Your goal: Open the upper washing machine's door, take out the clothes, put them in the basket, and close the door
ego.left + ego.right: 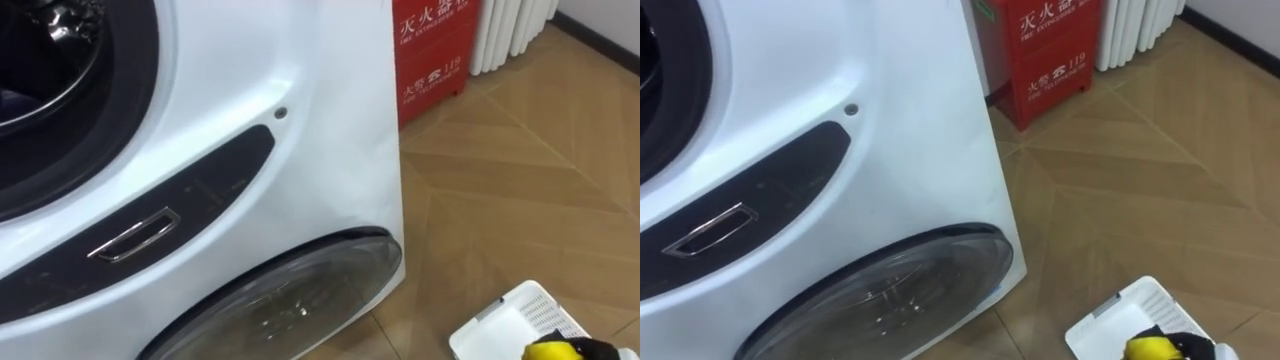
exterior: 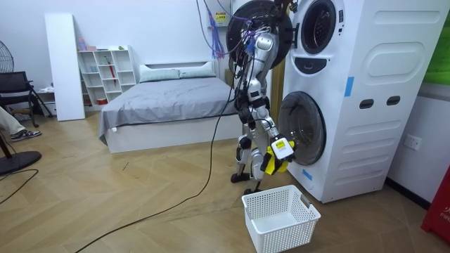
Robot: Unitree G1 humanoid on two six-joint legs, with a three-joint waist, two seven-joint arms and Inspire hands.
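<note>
**A:** Where is the robot?

**B:** It stands upright on the wood floor (image 2: 140, 204), close to a tall white washing machine (image 2: 358, 98) and facing it. The machine has two round doors, one above the other. The upper door (image 2: 257, 28) is swung open. The lower door (image 1: 290, 300), domed glass in a dark ring, is closed.

**A:** And the clothes?

**B:** A yellow and black garment (image 2: 269, 164) hangs bunched from the right hand (image 2: 280, 146). The hand is held low in front of the lower door, off the floor. The fingers are clenched on the cloth, which wraps most of the hand.

**A:** Is there somewhere for it to go?

**B:** A white slatted laundry basket (image 2: 281, 211) sits on the floor just in front of the robot's feet, near the machine's lower front corner. From the head camera, the garment (image 1: 552, 350) shows over the basket's (image 1: 505, 322) near right corner.

**A:** What else is around?

**B:** A red cabinet (image 1: 430, 50) stands against the wall just past the machine's side, with a white radiator (image 1: 510, 30) beside it. Behind the robot is a bed (image 2: 176, 98) with grey bedding.
</note>
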